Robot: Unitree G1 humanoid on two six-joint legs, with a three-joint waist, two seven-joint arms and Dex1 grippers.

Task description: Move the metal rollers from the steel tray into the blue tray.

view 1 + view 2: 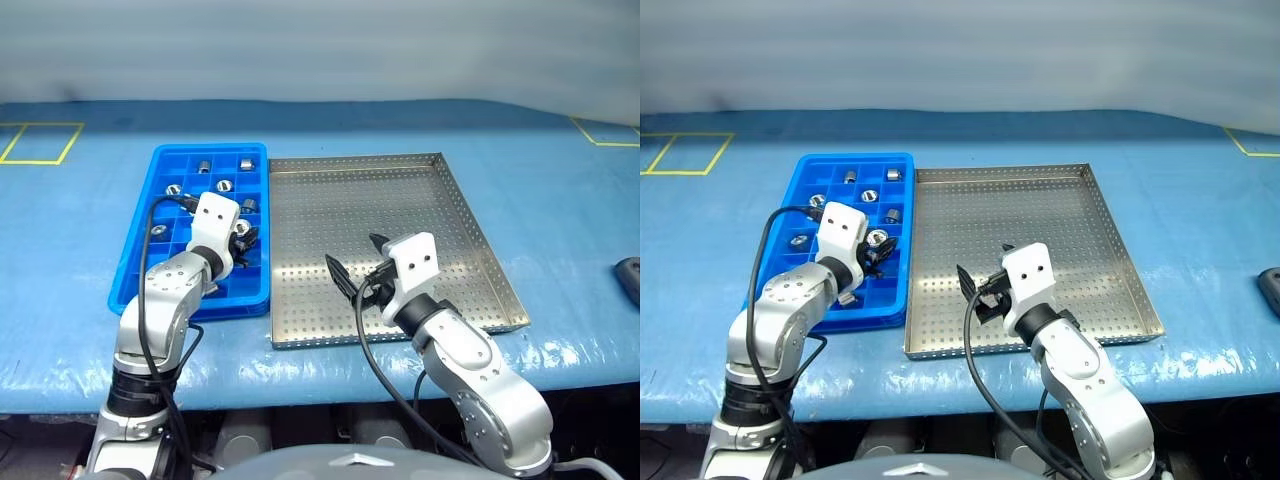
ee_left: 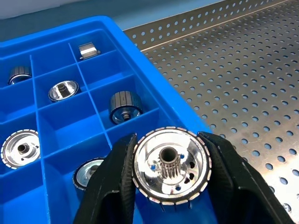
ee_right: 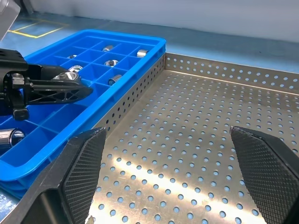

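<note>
My left gripper is shut on a shiny metal roller with a toothed hub, held just above the near right compartments of the blue tray. Several more metal rollers lie in separate compartments of that tray. The steel tray sits right beside the blue tray, touching its right side. Over the steel tray's front part my right gripper hovers open with nothing between its fingers; the perforated floor beneath it is bare.
Both trays rest on a blue table cover. A dark object lies at the far right edge. Yellow tape outlines mark the back corners. The table's front edge runs just below the trays.
</note>
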